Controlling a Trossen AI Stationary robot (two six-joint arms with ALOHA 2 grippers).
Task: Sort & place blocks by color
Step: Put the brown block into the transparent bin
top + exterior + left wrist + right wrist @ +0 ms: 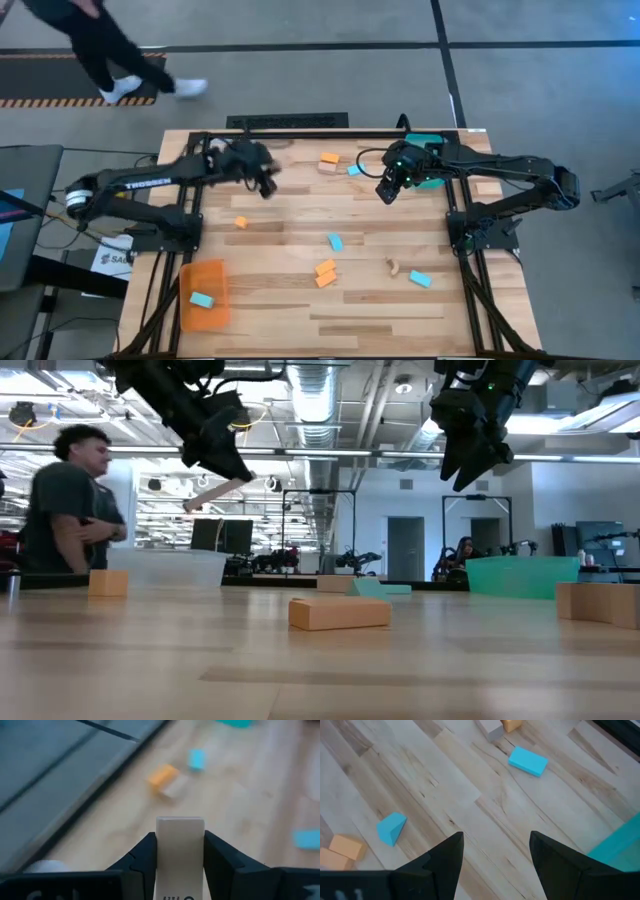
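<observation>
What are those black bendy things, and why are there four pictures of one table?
They are two robot arms sorting little blocks by color. Each arm ends in a two-finger end effector. One picture looks straight down from above, one looks level across the table top, and the other two come from small cameras on the arms' wrists.

The left end effector is up in the air, shut on a pale wood block. The right end effector hangs open and holds nothing.

Orange blocks and blue blocks lie scattered on the wooden table. An orange tray at the left front has one blue block in it. A teal tray sits at the back right. A person is standing beyond the table.
</observation>
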